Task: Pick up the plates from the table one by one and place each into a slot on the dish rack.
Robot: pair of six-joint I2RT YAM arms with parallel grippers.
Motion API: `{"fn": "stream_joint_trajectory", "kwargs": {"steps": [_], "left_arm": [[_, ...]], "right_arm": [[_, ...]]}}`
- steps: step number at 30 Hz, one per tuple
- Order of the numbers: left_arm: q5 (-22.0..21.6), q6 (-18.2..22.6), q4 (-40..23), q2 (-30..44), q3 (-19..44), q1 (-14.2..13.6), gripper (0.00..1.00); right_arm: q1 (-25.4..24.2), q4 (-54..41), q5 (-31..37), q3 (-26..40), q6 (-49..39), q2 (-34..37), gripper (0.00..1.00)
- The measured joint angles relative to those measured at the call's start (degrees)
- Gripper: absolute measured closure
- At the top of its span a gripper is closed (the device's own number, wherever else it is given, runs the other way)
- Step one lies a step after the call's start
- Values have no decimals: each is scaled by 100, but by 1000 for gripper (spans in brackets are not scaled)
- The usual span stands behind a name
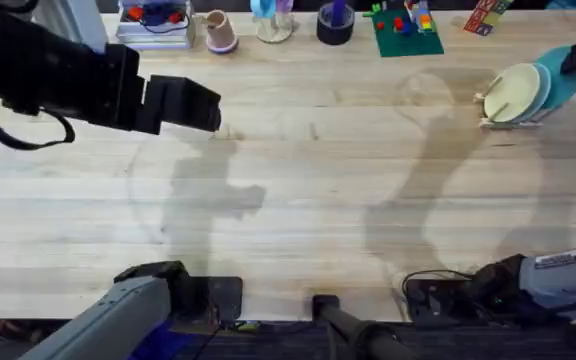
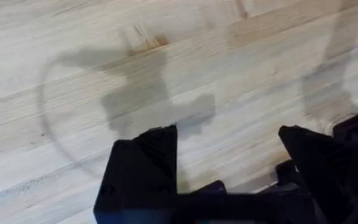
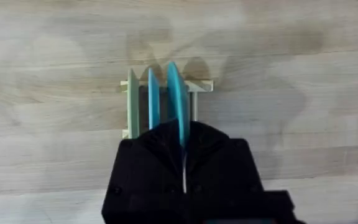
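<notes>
dark and blurred, close under the overhead camera, the left arm is seen stretched across the upper left of the table (image 1: 298, 200), with the left gripper (image 1: 203, 105) hanging over bare planks. its two black fingers (image 2: 145, 165) are spread well apart in the left wrist view and nothing is held between them; only pale wood and shadow are seen below.

at the far right of the table the dish rack (image 3: 201, 87) is stood, and three plates are set on edge in its slots: a cream plate (image 3: 133, 102), a pale blue plate (image 3: 153, 102) beside it, and a turquoise plate (image 3: 178, 99). the turquoise plate's rim is clasped by the right gripper (image 3: 184, 140), whose fingers are pressed together on it from above. in the overhead view the cream plate (image 1: 513, 95) is seen foremost, with the turquoise one behind it reaching toward the frame's right edge.
</notes>
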Motion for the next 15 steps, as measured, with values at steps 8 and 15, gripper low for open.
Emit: {"fn": "stream_joint_trajectory", "kwargs": {"steps": [8, 15], "left_arm": [[0, 0, 1, 0, 0, 0, 7], [0, 0, 0, 0, 0, 0, 7]], "right_arm": [[0, -1, 3, 0, 0, 0, 973], [0, -32, 4, 0, 0, 43, 973]]}}
